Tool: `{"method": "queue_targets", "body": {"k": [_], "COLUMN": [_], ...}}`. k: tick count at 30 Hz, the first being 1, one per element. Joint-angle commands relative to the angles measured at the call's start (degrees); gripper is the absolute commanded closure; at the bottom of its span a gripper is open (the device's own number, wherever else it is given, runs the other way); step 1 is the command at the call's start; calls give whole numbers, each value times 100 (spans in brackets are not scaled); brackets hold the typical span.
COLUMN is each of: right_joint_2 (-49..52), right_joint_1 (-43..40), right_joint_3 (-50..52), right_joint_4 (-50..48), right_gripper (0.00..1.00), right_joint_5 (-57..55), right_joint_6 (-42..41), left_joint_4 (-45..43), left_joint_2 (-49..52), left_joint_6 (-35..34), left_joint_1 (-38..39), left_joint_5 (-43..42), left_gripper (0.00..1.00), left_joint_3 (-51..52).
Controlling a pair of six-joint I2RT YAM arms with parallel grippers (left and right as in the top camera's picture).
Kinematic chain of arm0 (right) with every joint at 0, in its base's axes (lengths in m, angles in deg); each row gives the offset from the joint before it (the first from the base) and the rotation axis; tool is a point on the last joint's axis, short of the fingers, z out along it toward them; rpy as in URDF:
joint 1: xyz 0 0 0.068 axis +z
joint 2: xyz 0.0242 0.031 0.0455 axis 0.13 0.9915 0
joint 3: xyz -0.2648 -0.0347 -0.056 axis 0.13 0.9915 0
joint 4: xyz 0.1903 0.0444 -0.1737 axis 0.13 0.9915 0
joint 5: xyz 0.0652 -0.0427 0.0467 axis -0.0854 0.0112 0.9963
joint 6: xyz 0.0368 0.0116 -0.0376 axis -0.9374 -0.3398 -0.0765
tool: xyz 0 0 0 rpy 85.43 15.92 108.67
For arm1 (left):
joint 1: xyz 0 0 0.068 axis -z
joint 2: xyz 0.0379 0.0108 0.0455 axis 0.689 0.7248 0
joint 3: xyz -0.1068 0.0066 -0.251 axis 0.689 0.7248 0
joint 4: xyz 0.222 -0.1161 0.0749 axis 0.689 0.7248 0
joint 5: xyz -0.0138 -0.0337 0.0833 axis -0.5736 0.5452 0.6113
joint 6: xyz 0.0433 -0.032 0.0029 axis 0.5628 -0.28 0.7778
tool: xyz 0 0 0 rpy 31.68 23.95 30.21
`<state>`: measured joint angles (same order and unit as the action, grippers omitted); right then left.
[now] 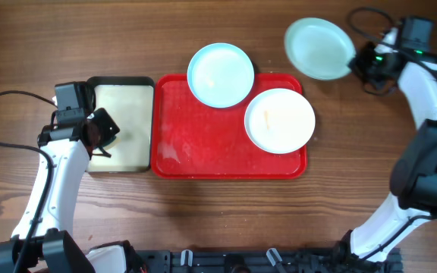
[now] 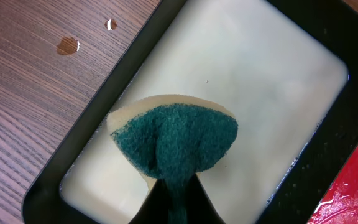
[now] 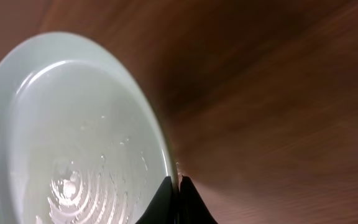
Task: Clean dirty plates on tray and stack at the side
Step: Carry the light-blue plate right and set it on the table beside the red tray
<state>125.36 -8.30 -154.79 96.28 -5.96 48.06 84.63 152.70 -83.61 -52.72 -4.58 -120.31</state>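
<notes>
Here, right gripper pinches aqua plate at rim; table beneath.

Table: dark brown wood grain, fills the overhead view edge to edge. Black rail runs along the near edge at the bottom of frame. Two small wet drops on the wood in left wrist view. Light even, shadows soft. Right wrist view: wood blurred, reddish-brown.
</notes>
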Motion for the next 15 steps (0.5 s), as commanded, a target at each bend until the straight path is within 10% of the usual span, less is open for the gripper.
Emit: {"method": "queue_targets", "body": {"k": [1, 15], "right_joint_2": [-136, -94], "right_joint_1": [-289, -304], "right_joint_3": [-48, 514], "right_joint_4": [361, 455], "right_gripper": [96, 96], "right_joint_5": [-516, -1902], "right_joint_6": [535, 710], "left_joint_4": [-26, -24], "left_joint_2": [-111, -111], "left_joint_6": [66, 66], "left_joint_1": [-33, -33], "left_joint_5": [-48, -48], "left_gripper": [96, 96], "left_joint_3": [31, 33]}}
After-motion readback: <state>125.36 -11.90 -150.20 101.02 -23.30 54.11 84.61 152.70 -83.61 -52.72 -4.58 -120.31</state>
